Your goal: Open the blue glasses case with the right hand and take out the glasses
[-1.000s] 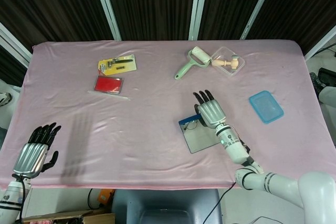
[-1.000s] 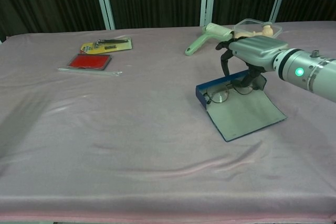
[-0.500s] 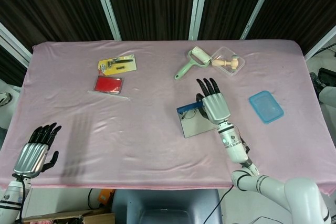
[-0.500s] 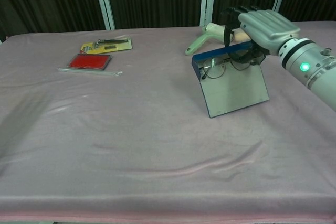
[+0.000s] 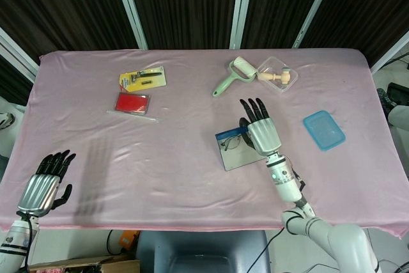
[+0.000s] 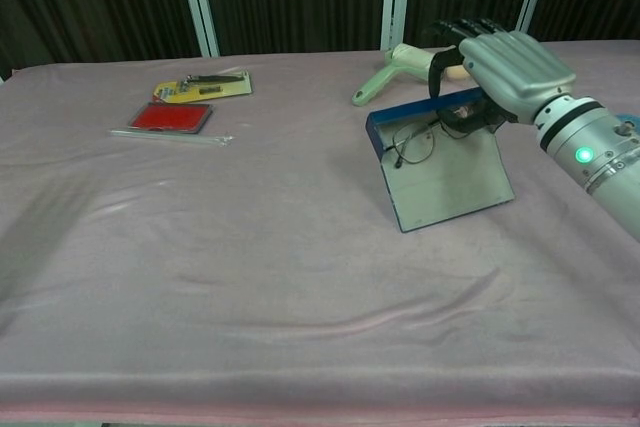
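The blue glasses case point(image 6: 447, 179) stands open and tipped up on its lower edge, grey inside facing the chest camera, blue rim on top. The thin-framed glasses point(image 6: 413, 143) hang just under that rim. My right hand point(image 6: 507, 68) reaches to the rim from the right. Its fingers point(image 6: 462, 118) curl around the right part of the glasses at the rim. How much of the case it also grips is hidden. From the head, the right hand point(image 5: 260, 130) covers the right part of the case point(image 5: 240, 156) and the glasses point(image 5: 232, 142) peek out to its left. My left hand point(image 5: 45, 185) hovers open over the front left table corner.
A green lint roller point(image 5: 229, 76) and a clear box with a wooden piece point(image 5: 277, 75) lie behind the case. A blue lid point(image 5: 324, 130) lies to its right. A yellow card pack point(image 5: 142, 78) and a red flat pack point(image 5: 132, 102) sit far left.
One second ago the case lay flatter on the cloth. My right hand rose and pulled the rim and glasses up, tipping the case upright; since half a second ago little has moved.
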You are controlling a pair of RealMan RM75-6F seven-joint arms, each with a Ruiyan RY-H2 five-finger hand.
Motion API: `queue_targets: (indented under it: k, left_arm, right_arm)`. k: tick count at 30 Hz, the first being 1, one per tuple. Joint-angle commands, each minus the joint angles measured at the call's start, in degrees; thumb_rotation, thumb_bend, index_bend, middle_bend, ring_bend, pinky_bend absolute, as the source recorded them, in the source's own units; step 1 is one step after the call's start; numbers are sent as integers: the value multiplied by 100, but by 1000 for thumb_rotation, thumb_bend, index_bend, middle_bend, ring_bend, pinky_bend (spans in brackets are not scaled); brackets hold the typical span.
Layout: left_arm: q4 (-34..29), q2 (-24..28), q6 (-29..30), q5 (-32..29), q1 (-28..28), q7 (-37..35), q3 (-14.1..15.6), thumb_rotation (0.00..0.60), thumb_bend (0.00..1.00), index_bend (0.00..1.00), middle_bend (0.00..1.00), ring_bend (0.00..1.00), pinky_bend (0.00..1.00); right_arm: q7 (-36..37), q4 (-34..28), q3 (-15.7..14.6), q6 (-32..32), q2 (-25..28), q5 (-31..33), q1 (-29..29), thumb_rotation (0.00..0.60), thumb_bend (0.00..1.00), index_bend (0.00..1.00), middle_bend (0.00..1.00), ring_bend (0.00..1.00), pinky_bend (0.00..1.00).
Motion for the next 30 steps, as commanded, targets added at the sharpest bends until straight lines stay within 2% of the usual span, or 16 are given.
queue_targets:
  k: [1,11,20,30]
  left_arm:
    - [-1,0,-3,1,-1,0,3,600,469,0,0,0,57]
    - [8,-19,-59,-36,-27,30,-3,600,469,0,0,0,57]
    - [0,-1,-40,-13,-22,-16,6,600,468,0,0,0,57]
    - [11,-22,-92,-39,-44,16,8,600,469,0,0,0,57]
  right_arm:
    - [62,132,-27,54,-69,-47,-30,600,501,649,184,82,0]
    - [421,321,-13,88,-285,-99,-29,600,502,617,183,82,0]
    - [482,191,61,-58,-148,30,-151,600,501,604,183,82,0]
    - [796,455,141,-321,-61,205,-296,600,501,598,184,82,0]
